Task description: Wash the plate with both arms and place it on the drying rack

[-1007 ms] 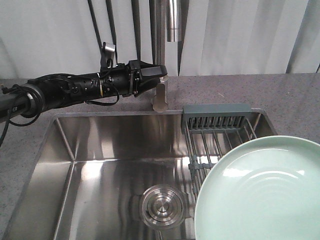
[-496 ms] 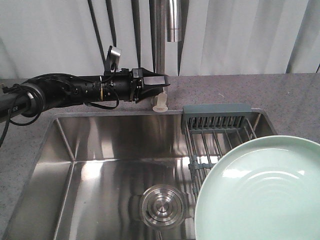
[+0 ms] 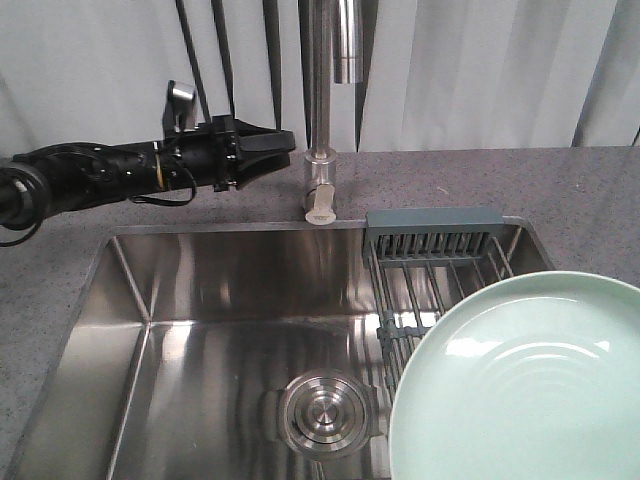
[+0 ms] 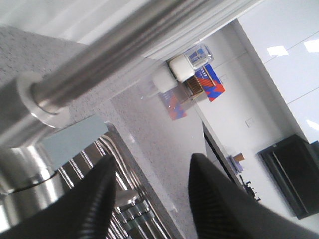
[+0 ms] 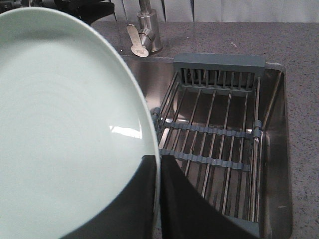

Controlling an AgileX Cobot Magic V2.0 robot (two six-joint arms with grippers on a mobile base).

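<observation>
The pale mint-green plate hangs over the sink's right side, above the near end of the drying rack. My right gripper is shut on the rim of the plate, one finger on each face; in the front view the plate hides it. The rack lies across the basin behind the plate. My left gripper hovers over the counter just left of the faucet. Its jaws stand open and empty, with the faucet pipe ahead.
The steel sink has a round drain at its bottom. The faucet's lever handle points down toward the basin. Grey stone counter surrounds the sink, with a white wall behind.
My left arm has drawn back to the left, off the faucet's lever handle, which now sits free. The plate and right gripper have stayed put.
</observation>
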